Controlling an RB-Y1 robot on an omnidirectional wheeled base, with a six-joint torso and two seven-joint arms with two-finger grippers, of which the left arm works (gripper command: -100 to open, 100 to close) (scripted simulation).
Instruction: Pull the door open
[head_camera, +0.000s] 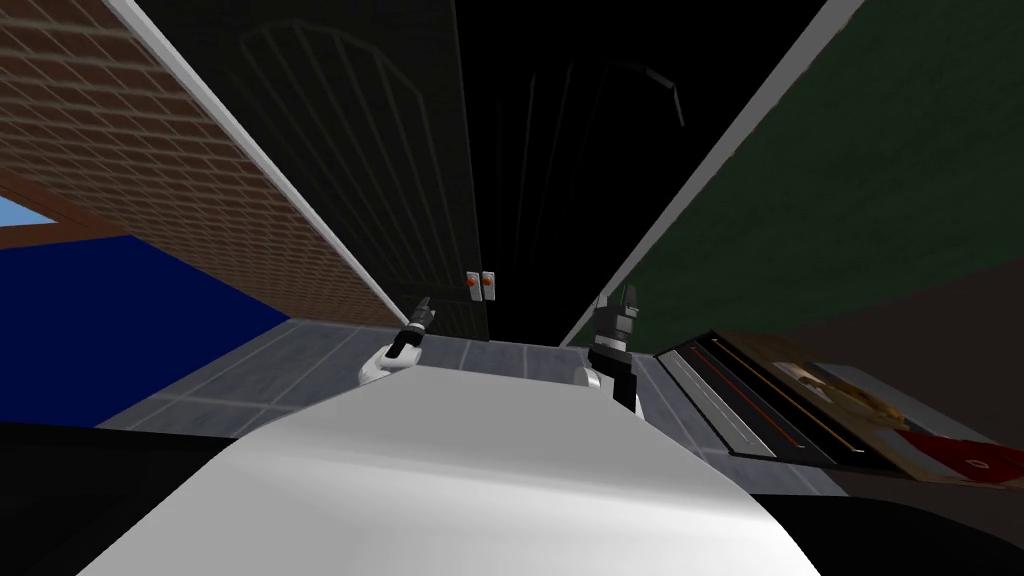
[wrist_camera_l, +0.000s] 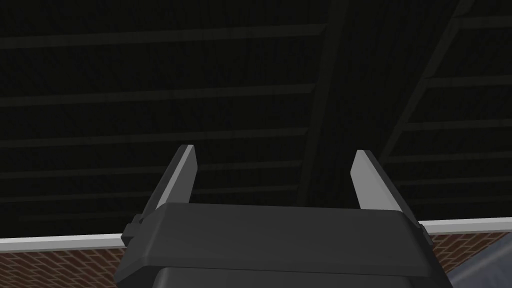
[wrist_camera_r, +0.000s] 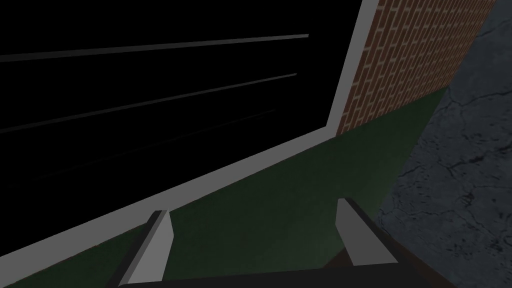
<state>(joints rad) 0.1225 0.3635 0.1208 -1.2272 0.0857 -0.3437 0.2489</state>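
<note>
1. Head view shows the door (head_camera: 390, 180) straight ahead of both claws. It has two dark leaves meeting at a seam. A pair of small handles (head_camera: 480, 284) sits side by side on that seam, each a light plate with an orange spot.
2. The handles lie between the two claws and beyond their fingertips. They are nearer the left claw (head_camera: 426, 304) than the right claw (head_camera: 620, 297), and neither claw touches them.
3. The left claw is spread wide with nothing between its fingers (wrist_camera_l: 186, 167). It faces the ribbed panel of the left leaf, apart from it, and aims outboard of the seam.
4. The right claw is likewise spread and empty. It points at the frame (wrist_camera_r: 280, 145) where the black right leaf meets the green wall (wrist_camera_r: 300, 190), well to the outer side of the handles.
5. The step in hand looks like the reach. The left claw seems the better placed, so swing it inward toward the seam until one handle sits centred in its gap.
6. Push forward until the handle is deep between the fingers before closing. The handles are small and close together, so a shallow pinch may slip off or catch both.
7. Once gripped, pull back along an arc about that leaf's hinge side, not straight. Keep the right claw out of the swing.
8. The brick wall (head_camera: 150, 150) stands on the left claw's outer side, and grey floor (head_camera: 300, 360) lies under both claws. A dark striped object (head_camera: 760, 410) that I cannot identify lies beside the right arm and could hinder backing away.
</note>
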